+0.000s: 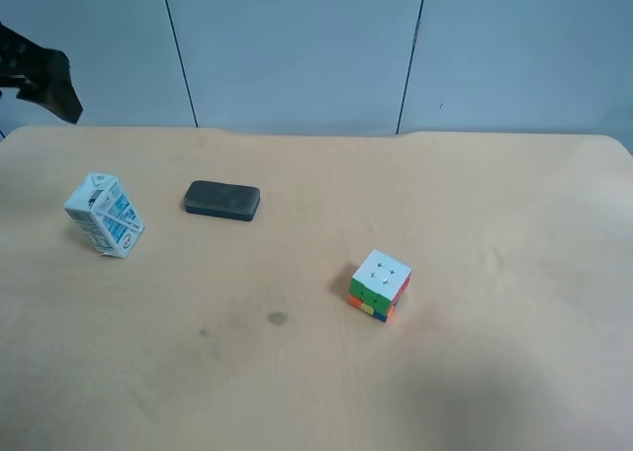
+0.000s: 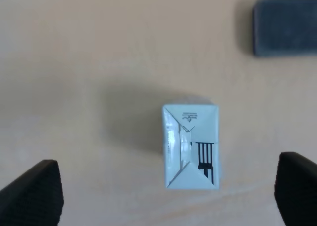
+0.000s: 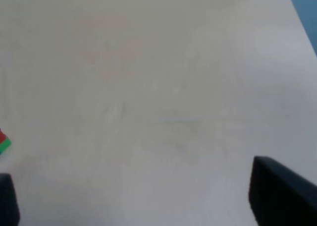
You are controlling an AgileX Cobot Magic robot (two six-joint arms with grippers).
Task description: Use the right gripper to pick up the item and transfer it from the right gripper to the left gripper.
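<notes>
The item, a small white carton [image 1: 104, 215] with blue print, stands on the tan table [image 1: 445, 372] at the exterior high view's left. The left wrist view shows its gabled top [image 2: 190, 145] from above. My left gripper [image 2: 166, 171] is open and empty, well above the carton, with one finger [image 2: 34, 194] on each side of it. My right gripper [image 3: 131, 186] is open and empty over bare table; only its fingertips [image 3: 277, 191] show. It does not show in the exterior high view.
A flat dark grey pad [image 1: 222, 200] lies beside the carton, also in the left wrist view [image 2: 285, 25]. A multicoloured cube [image 1: 379, 284] sits mid-table; its corner [image 3: 4, 141] shows in the right wrist view. A black arm part [image 1: 45, 80] hangs at the top left.
</notes>
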